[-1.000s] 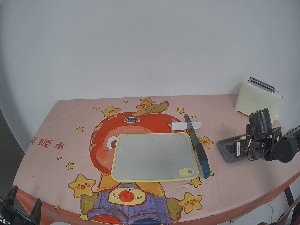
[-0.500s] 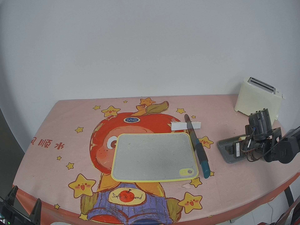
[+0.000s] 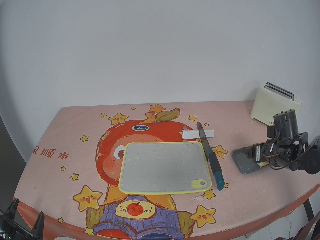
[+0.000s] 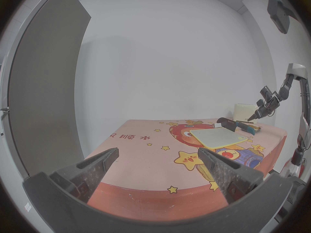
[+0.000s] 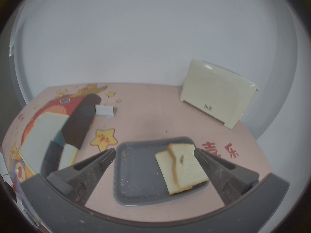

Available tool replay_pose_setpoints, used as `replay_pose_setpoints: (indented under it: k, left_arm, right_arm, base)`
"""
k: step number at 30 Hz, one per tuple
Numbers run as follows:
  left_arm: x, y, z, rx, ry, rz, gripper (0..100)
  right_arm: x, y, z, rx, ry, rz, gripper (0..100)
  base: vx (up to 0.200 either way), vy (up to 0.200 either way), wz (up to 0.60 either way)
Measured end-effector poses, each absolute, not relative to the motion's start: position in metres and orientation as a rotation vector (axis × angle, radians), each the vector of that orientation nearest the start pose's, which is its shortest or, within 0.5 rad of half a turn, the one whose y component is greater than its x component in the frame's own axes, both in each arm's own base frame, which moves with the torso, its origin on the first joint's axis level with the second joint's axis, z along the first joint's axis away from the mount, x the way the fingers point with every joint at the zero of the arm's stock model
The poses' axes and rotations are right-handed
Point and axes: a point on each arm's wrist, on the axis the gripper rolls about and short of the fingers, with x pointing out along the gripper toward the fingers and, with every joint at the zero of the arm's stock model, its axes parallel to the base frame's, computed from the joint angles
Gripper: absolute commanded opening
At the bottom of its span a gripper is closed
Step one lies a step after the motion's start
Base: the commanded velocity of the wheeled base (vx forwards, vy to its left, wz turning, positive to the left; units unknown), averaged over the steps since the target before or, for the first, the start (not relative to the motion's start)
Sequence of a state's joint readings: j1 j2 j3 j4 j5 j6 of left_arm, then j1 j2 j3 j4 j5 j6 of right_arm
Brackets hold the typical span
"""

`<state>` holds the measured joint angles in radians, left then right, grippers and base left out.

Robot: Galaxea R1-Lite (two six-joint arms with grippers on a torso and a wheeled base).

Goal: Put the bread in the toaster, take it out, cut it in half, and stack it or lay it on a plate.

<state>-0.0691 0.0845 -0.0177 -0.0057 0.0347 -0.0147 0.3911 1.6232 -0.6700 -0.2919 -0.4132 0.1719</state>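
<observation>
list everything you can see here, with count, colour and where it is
table: 1, pink cartoon cloth, under everything
cutting board: 1, grey with a yellow-green rim, middle of the table
knife: 1, dark blade and teal handle, along the board's right edge, blade lying across the block
block: 1, white, just behind the board's far right corner
toaster: 1, cream, far right corner of the table
tray: 1, grey, right side of the table, nearer than the toaster
bread slices: 2, pale, overlapping on the tray
right gripper: 1, dark grey, open, above the tray
left gripper: 1, dark grey, open, off the table's near left edge
</observation>
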Motion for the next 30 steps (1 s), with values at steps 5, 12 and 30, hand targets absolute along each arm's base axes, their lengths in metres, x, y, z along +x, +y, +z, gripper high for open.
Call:
replay_pose_setpoints:
  k: [5,12,30]
  left_arm:
    - [-0.017,0.002,0.083,-0.012,0.061,-0.034,100]
    - [-0.017,0.002,0.083,-0.012,0.061,-0.034,100]
    - [-0.017,0.002,0.083,-0.012,0.060,-0.036,100]
  right_arm:
    - [0.234,0.089,0.158,-0.056,0.506,-0.058,100]
    - [0.218,0.083,0.176,-0.053,0.425,-0.041,100]
    - [0.177,0.063,0.189,-0.149,0.348,-0.025,100]
  base:
    - [0.000,0.000,0.00]
    - [0.000,0.000,0.00]
    - [0.000,0.000,0.00]
